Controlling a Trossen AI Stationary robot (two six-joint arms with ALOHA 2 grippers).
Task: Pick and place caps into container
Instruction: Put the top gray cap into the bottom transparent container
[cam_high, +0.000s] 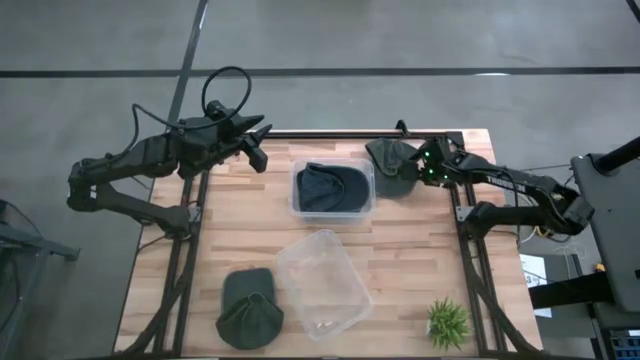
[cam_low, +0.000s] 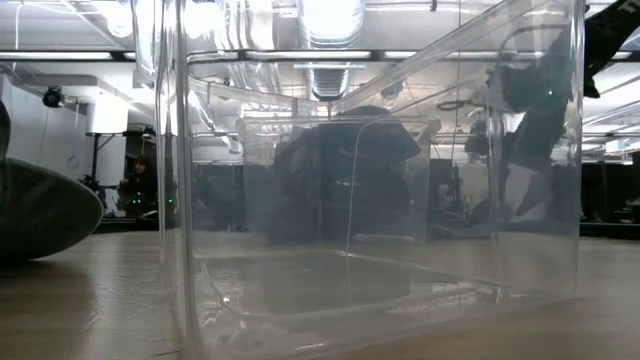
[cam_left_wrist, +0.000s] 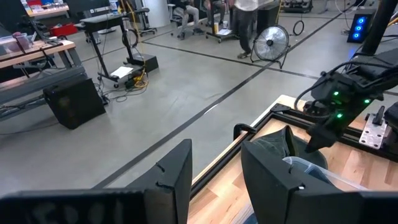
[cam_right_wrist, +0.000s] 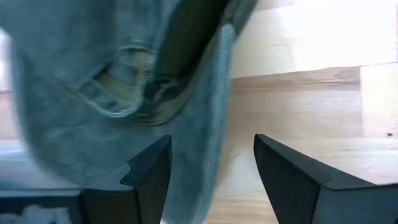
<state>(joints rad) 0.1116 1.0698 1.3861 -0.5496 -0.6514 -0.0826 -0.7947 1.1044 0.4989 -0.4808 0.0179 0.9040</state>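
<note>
A navy cap (cam_high: 330, 188) lies in the clear container (cam_high: 297, 205) at the table's middle far side and shows through the plastic in the low view (cam_low: 340, 170). An olive cap (cam_high: 390, 165) lies just right of that container, near the far edge. My right gripper (cam_high: 422, 166) is open right beside this cap. In the right wrist view the olive cap (cam_right_wrist: 112, 81) lies behind one open finger, and the gripper's gap (cam_right_wrist: 210, 146) is over the cap's edge and bare wood. Another olive cap (cam_high: 250, 308) rests on the near left of the table. My left gripper (cam_high: 258, 150) hovers open over the far left corner. My right gripper is open at the olive cap's edge (cam_right_wrist: 214, 112), coming from the table's right side. One finger (cam_right_wrist: 149, 168) stands at the cloth; I cannot tell whether it touches it.
A second clear container (cam_high: 320, 282) sits askew at the near middle and fills the low view (cam_low: 370, 170). A small green plant (cam_high: 448, 320) stands at the near right corner. Bare wood lies between the containers and the right edge.
</note>
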